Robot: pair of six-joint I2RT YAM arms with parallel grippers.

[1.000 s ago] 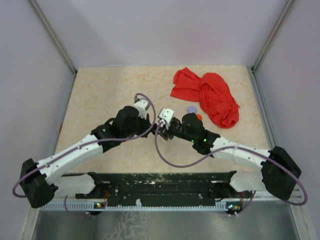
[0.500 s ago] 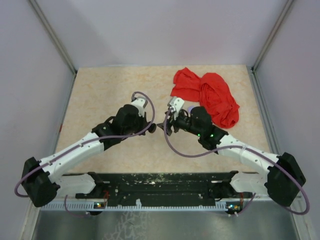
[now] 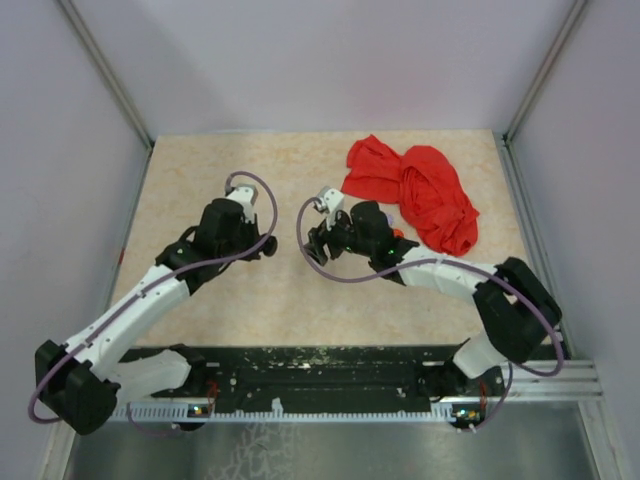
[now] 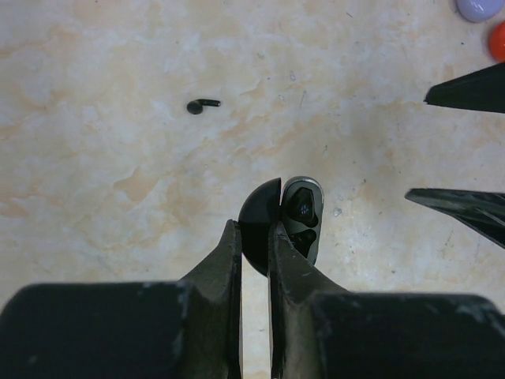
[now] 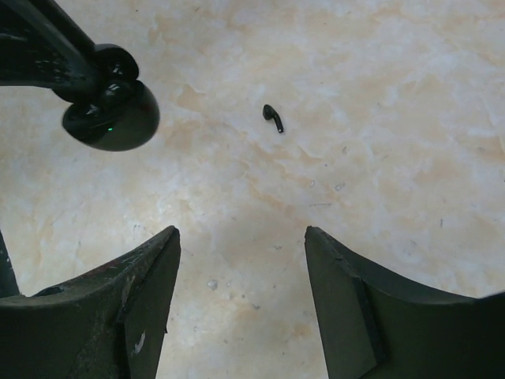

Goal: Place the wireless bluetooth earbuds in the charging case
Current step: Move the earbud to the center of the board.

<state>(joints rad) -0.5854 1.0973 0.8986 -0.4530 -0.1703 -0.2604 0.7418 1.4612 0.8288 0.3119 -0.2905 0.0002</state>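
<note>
The charging case (image 4: 280, 225) is a small round black puck, hinged open, its silver-rimmed inside facing right. My left gripper (image 4: 254, 229) is shut on its black lid and holds it well above the table. The case also shows at the top left of the right wrist view (image 5: 110, 110), with a tiny green light. One black earbud (image 4: 203, 104) lies loose on the table beyond the case, and it shows in the right wrist view (image 5: 273, 117). My right gripper (image 5: 241, 237) is open and empty, facing the case and the earbud. I cannot tell where the second earbud is.
A crumpled red cloth (image 3: 415, 195) lies at the back right of the table. A lavender disc (image 4: 480, 8) and a red-orange disc (image 4: 497, 39) lie beside the right arm. Grey walls enclose the table on three sides.
Both grippers have shifted apart. The left arm has drawn back to the left with the case in it. The right gripper has swung round to face left.
</note>
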